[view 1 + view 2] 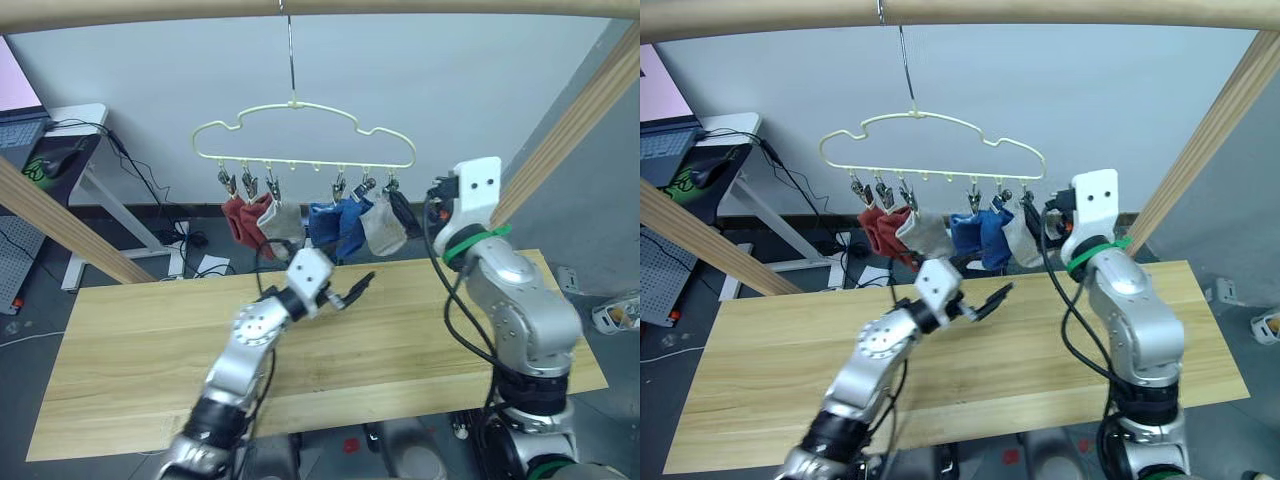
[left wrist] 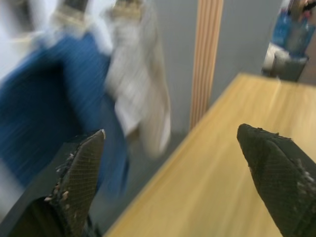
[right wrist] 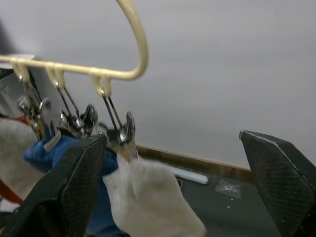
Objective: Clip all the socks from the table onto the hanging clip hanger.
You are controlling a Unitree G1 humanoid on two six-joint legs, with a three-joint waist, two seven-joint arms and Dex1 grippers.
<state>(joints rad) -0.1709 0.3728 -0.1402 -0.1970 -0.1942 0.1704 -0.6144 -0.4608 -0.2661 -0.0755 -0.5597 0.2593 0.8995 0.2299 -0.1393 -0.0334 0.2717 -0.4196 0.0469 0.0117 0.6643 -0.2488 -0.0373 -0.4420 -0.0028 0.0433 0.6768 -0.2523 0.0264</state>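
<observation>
The pale yellow clip hanger [image 1: 305, 140] hangs by its hook from a wooden pole. On its clips hang several socks: two rust red [image 1: 243, 220], a light grey [image 1: 284, 221], two blue [image 1: 335, 224] and another light grey [image 1: 383, 226] at the right end. My left gripper [image 1: 352, 290] is open and empty, well above the table [image 1: 140, 350] and in front of the lower parts of the blue socks. My right gripper [image 3: 172, 136] is open beside the right-end grey sock [image 3: 148, 197] and its clip [image 3: 123, 133], touching neither. No sock lies on the table.
The wooden pole [image 1: 320, 8] runs across the top, with slanted wooden legs at the right [image 1: 575, 125] and left [image 1: 70, 230]. A desk [image 1: 70, 125] with cables stands at the back left, behind the table.
</observation>
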